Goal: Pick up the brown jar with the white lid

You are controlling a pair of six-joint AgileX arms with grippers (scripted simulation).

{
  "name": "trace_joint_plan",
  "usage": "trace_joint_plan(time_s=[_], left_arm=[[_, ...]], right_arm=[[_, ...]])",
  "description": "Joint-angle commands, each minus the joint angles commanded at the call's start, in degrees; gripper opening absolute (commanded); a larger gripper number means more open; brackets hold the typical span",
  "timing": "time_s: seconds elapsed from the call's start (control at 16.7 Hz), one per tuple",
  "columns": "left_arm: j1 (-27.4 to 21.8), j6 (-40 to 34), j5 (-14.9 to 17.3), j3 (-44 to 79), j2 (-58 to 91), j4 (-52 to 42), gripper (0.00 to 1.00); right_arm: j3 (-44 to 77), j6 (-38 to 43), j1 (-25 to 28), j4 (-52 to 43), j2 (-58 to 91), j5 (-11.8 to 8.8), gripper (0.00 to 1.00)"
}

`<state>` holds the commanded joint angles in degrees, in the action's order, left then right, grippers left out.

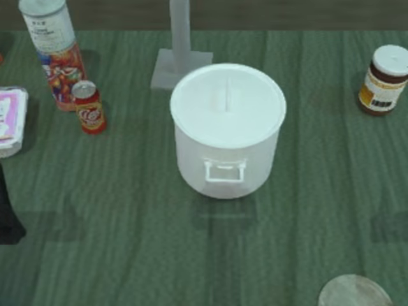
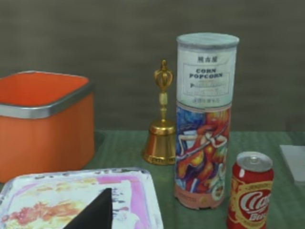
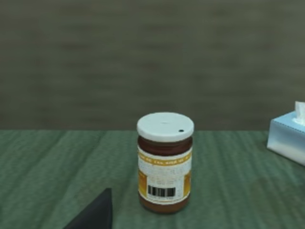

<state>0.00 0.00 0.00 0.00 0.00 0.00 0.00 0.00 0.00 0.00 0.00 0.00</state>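
Note:
The brown jar with the white lid (image 1: 382, 80) stands upright at the table's far right, with a yellow-orange label and a barcode patch. In the right wrist view the jar (image 3: 165, 162) stands alone on the green table, some way ahead of my right gripper (image 3: 93, 212), of which only a dark corner shows. Nothing touches the jar. My right arm is out of the top view. My left arm (image 1: 7, 217) is a dark shape at the table's left edge; a dark corner of my left gripper (image 2: 93, 212) hangs over a pink-printed tray (image 2: 143, 200).
A big white lidded pot (image 1: 226, 131) fills the table's middle, with a white stand (image 1: 180, 44) behind it. A tall popcorn canister (image 1: 54, 51) and a red soda can (image 1: 89, 107) stand far left. An orange bin (image 2: 43, 124), a gold bell (image 2: 162, 129), a tissue box (image 3: 288, 138) and a grey disc (image 1: 354, 293) are also around.

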Motion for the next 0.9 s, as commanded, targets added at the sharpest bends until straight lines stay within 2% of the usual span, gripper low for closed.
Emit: trace_joint_plan(time_s=[0.24,0.48,0.9], left_arm=[[0.0,0.0,0.0,0.0,0.0,0.0,1.0],[0.0,0.0,0.0,0.0,0.0,0.0,1.0],[0.0,0.0,0.0,0.0,0.0,0.0,1.0]], right_arm=[[1.02,-0.18,-0.01,-1.04,1.37,-0.07,1.0],[8.25,-1.55,-0.31,-7.78,10.52,-0.3,1.0],[36.96,-7.24,-1.59,-27.88,40.18,-0.74,1.0]])
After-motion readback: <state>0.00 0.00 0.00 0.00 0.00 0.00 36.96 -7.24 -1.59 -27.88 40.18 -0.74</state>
